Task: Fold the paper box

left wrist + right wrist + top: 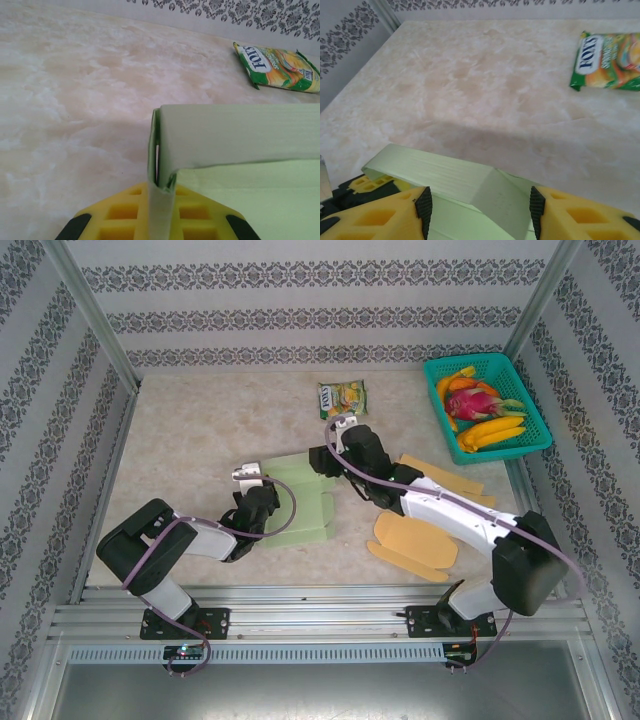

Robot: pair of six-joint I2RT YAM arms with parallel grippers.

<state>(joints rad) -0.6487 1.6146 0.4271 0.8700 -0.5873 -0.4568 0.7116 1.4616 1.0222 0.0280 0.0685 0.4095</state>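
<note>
Pinching the pale green paper box [240, 135] with our left gripper [159, 202], right gripper [480, 207] spread, we risk it springing flat.

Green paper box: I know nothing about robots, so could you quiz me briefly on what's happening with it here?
1. True or false: the left gripper is shut on the box.
2. Pick one. The right gripper is: A open, B shut on the box, C shut on nothing.
3. What colour are the flat cardboard pieces right of the box?
Key: 1 true; 2 A; 3 orange.
</note>
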